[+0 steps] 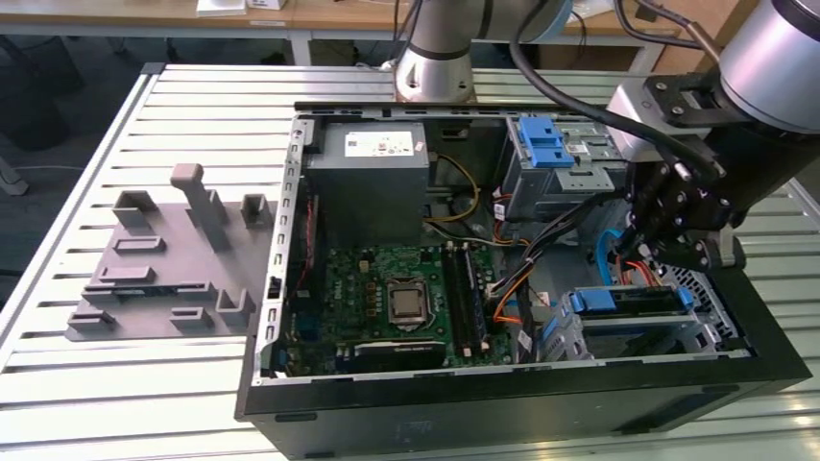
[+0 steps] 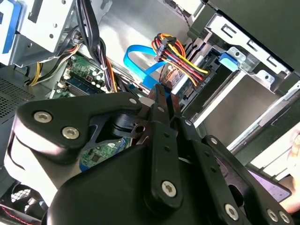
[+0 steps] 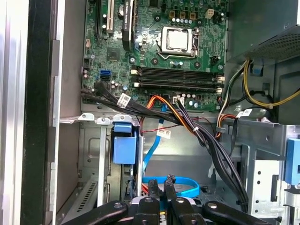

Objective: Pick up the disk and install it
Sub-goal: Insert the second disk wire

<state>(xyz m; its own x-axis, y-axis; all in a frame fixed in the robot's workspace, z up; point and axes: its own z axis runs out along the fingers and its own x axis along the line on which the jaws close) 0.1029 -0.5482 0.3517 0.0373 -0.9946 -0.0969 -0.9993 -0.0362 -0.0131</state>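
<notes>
— The fingers point(image 3: 169, 188): how do they stand?

— Drawn close together, the two thin tips side by side in both wrist views. I cannot make out anything pinched between them.

— And the gripper point(image 3: 162, 183) itself?

— Down inside the open computer case point(image 1: 513, 408), at the exterior view's right. It hangs between the two drive cages, and its tips are just beside a blue flat cable point(image 3: 183, 190) that loops along the case floor.

— Where is the disk point(image 1: 631, 309)?

— Seated in the lower cage, in the near corner at the exterior view's right, apart from the gripper. It shows edge-on, with blue plastic along its upper side. In the first wrist view a blue rail point(image 3: 124, 144) stands up in that cage, near the fingertips.

— Is anything connected there?

— In the second wrist view a bundle of red, yellow and black wires point(image 2: 183, 58) runs to a connector at the cage's open end. I cannot tell whether it is pushed fully home.

— What else is in the case?

— A green motherboard point(image 1: 397, 298) lies in the middle, a grey metal box point(image 1: 369, 178) sits at the far end, and a perforated cage with a blue latch point(image 1: 551, 149) stands at the far right of the exterior view.

— And outside the case?

— The case lies on a slatted metal table point(image 1: 77, 384), with a grey fixture plate point(image 1: 167, 274) to the exterior view's left, right beside the case.
</notes>
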